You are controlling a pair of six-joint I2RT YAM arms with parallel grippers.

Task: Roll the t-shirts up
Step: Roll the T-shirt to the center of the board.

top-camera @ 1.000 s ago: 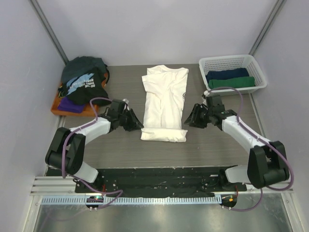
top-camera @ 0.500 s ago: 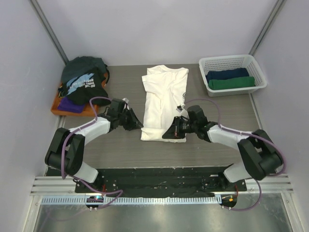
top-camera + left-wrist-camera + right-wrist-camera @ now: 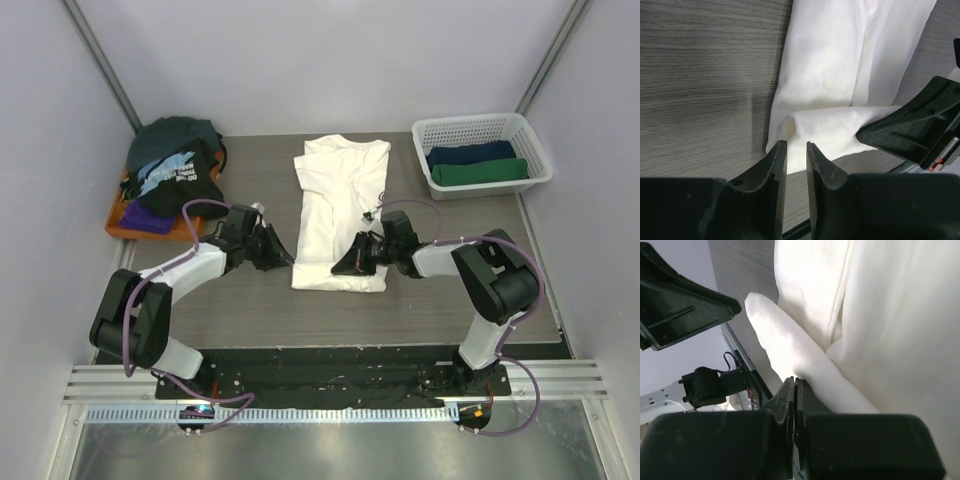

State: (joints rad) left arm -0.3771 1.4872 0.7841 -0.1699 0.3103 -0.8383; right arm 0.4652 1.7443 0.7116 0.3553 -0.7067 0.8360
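**While the cream tee [image 3: 338,190] lies part-rolled, a look round each camera**

If you check the top view first, that tee is flat down the middle of the table [image 3: 440,290], with its neck at the far end. Its near end is curled into a short roll [image 3: 338,278]. Your left claw [image 3: 283,255] sits low, just off the roll's left corner. Your right claw [image 3: 347,268] is down on the roll's right half. Far left, a heap of dark tees [image 3: 175,165] sits on the orange tray [image 3: 118,228]. Far right, the white basket [image 3: 470,128] holds a navy roll [image 3: 470,153] and a green roll [image 3: 478,172].

Left wrist cam: the fingers are a sliver apart with nothing plainly between them, tips right at the roll's corner. The right claw's black body pokes in at the right edge.

Right wrist cam: the fingers are pressed tight together, tips against the roll. You can't tell whether any cloth is caught in there.
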